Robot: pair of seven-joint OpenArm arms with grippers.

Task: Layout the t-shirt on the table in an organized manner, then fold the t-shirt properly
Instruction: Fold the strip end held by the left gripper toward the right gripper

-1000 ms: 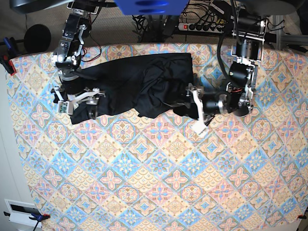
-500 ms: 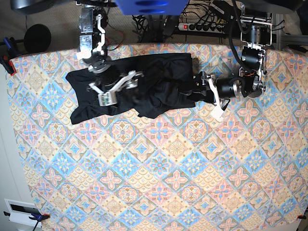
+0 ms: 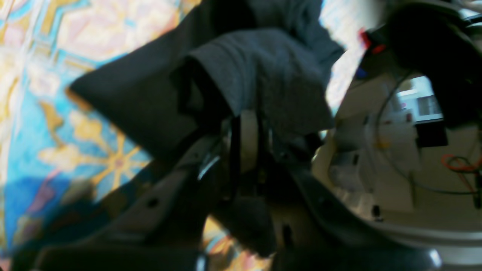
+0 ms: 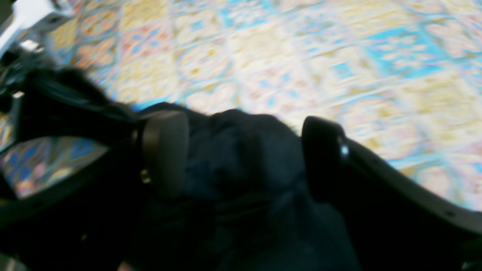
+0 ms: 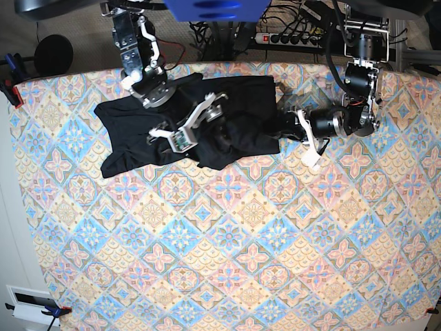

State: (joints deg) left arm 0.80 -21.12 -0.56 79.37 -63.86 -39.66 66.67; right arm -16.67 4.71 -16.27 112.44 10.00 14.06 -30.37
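The table (image 5: 227, 241) fills most of the base view, covered to its edges by a cloth of blue, pink and cream diamond tiles; the cloth lies flat and smooth over the near half, and its far edge curves slightly against a grey floor behind. Beyond that far edge a power strip (image 5: 289, 38) with a tangle of black cables sits on the floor, a blue object (image 5: 213, 8) hangs over the middle at the top, and a dark round thing (image 5: 54, 54) stands off the far left corner; a small white device (image 5: 31, 303) lies off the near left corner.

The t-shirt (image 5: 134, 134) lies bunched along the far edge of the table, spread from the far left toward the middle, rumpled and folded over itself; its right end is drawn out toward the left gripper.

The left gripper (image 5: 298, 129) is clamped on a fold of the t-shirt's right end, the cloth draped over its fingertips in the left wrist view; the right gripper (image 5: 196, 124) stands spread wide above the middle of the t-shirt, with dark fabric bulging between its two pads (image 4: 165, 150) in the blurred right wrist view, and whether they touch it I cannot tell.
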